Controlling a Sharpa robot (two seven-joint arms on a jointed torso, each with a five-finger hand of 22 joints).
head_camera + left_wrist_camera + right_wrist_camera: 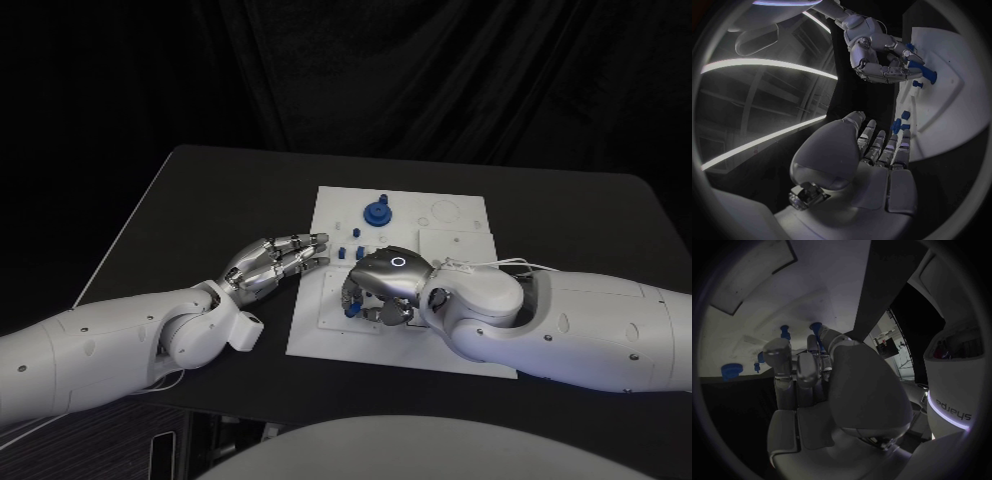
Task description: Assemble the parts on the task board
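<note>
The left hand (274,262) is seen at the left edge of the white task board (459,232), its fingers stretched out side by side over the black table (188,200), with the fingertips (320,242) at the board's rim. Nothing is held in it; in the left wrist view the left hand (873,155) lies flat with its fingers extended toward two small blue pegs (901,120) at the board's (954,75) edge.

On the board, a blue round part with an upright stem (378,211) is seen standing near the far side. A few small blue pegs (351,245) are found just beside the left fingertips.

The right hand (387,285) is placed over the middle of the board, palm down, with its fingers curled toward the plate. A blue part (351,305) is seen at its fingertips, but whether it is gripped cannot be told. In the left wrist view the right hand (879,60) is shown with bent fingers next to a longer blue piece (920,67). In the right wrist view the right hand (811,375) reaches to the board (767,300), with blue parts (731,371) nearby.
</note>
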